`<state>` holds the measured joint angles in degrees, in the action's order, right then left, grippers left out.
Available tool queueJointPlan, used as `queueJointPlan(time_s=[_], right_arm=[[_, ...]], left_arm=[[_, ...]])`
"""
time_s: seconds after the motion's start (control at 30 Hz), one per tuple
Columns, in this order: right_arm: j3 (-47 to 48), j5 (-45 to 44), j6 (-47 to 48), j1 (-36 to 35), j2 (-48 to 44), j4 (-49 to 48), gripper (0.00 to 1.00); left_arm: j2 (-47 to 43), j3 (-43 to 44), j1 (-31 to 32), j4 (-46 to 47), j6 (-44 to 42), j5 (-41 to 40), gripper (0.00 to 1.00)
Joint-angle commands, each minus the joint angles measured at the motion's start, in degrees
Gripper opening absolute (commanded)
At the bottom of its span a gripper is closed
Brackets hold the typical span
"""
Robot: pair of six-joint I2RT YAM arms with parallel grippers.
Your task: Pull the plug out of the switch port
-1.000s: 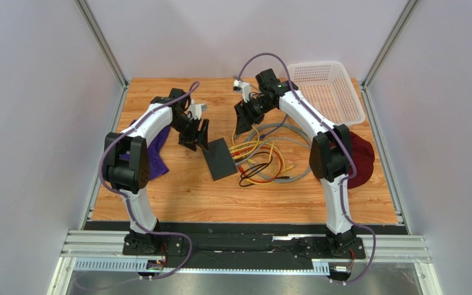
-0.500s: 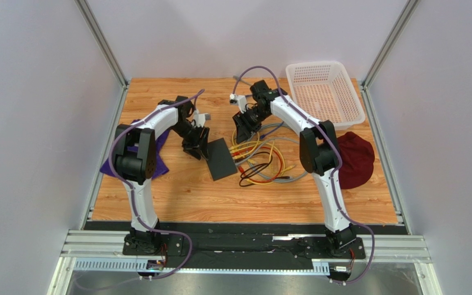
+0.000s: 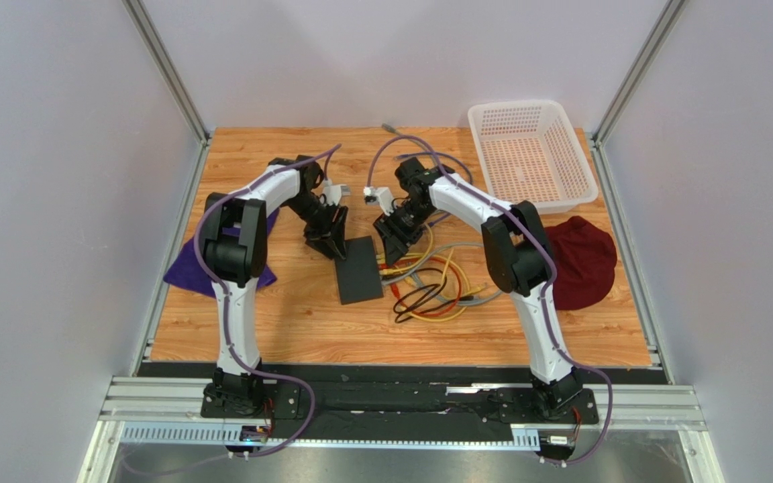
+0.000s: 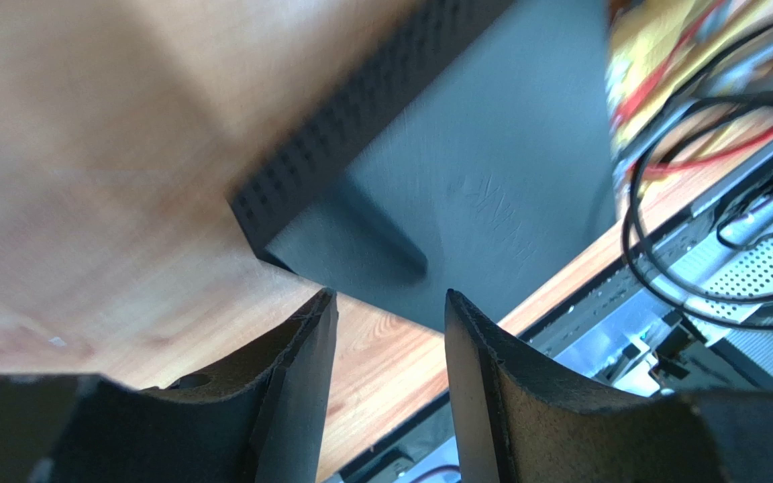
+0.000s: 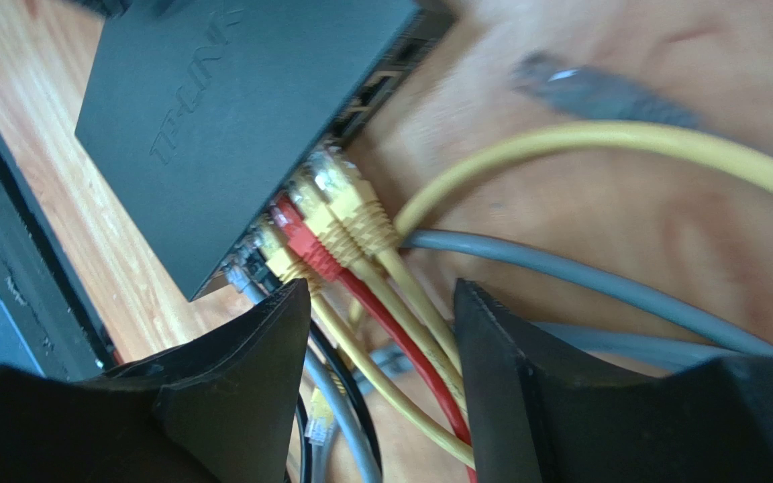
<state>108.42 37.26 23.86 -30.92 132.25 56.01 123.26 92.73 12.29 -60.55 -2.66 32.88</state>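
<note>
As both arms folded inward over the last second, the left gripper [image 4: 391, 302] came down at the far corner of the flat matte black switch box [image 5: 249, 101], jaws apart, nothing between them. The right gripper [image 5: 382, 292] moved in over the yellow and red plugs [image 5: 335, 216] seated along the switch's edge, fingers spread, nothing pinched. The switch lay mid-way across the wooden tabletop [image 3: 290, 322], shifted slightly nearer. Looked like brace-and-grasp setup, no plug out yet

Prob. lab: walled cell [image 3: 53, 201], alu frame [image 3: 164, 65], 2 arms [image 3: 231, 322].
</note>
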Motion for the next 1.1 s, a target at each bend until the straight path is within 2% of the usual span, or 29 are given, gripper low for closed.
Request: queueJointPlan(time_s=[0.0,0.13,0.27,0.43,0.6,0.7,0.77,0.8,0.83,0.93,1.07], right_arm=[[-1.63,0.37,-0.73,-4.94,-5.68,0.86,0.57],[0.38,-2.27,-2.32,-5.56,-7.08,0.33,0.57],[2.58,-3.33,-2.94,-4.16,-8.32,0.33,0.59],[5.22,1.32,-2.68,-2.48,-7.45,1.82,0.60],[7.68,5.98,-2.40,-2.57,-5.16,2.36,0.60],[11.36,8.18,-5.65,-2.40,0.01,1.65,0.60],[13.56,9.93,-6.98,-2.39,1.95,1.65,0.60],[13.66,10.64,-8.46,-2.48,3.01,0.95,0.59],[13.48,11.78,-9.43,-2.48,3.28,0.16,0.59],[10.85,12.93,-10.06,-2.92,3.02,-1.08,0.59],[8.04,8.99,-10.23,-3.27,3.37,-0.73,0.58]], left_arm=[[1.63,4.39,-0.60,-1.76,-2.44,0.43,0.52],[-2.22,3.17,-0.61,-1.93,-2.79,-4.31,0.54],[-13.45,-2.98,-2.97,3.49,2.37,-8.80,0.65],[-21.91,-10.10,-8.07,5.62,11.61,-3.01,0.67],[-28.25,-9.68,-8.34,6.06,14.42,1.29,0.65],[-25.62,-9.67,-8.34,9.83,18.55,6.72,0.52],[-23.96,-13.52,-8.25,15.77,22.14,9.99,0.25],[-23.16,-15.02,-8.08,17.82,22.86,14.88,0.13],[-22.37,-17.03,-7.81,19.32,23.31,16.06,0.05],[-19.30,-19.24,-7.29,22.92,24.36,18.96,0.01],[-14.64,-20.04,-7.28,24.61,25.51,19.59,0.01]])
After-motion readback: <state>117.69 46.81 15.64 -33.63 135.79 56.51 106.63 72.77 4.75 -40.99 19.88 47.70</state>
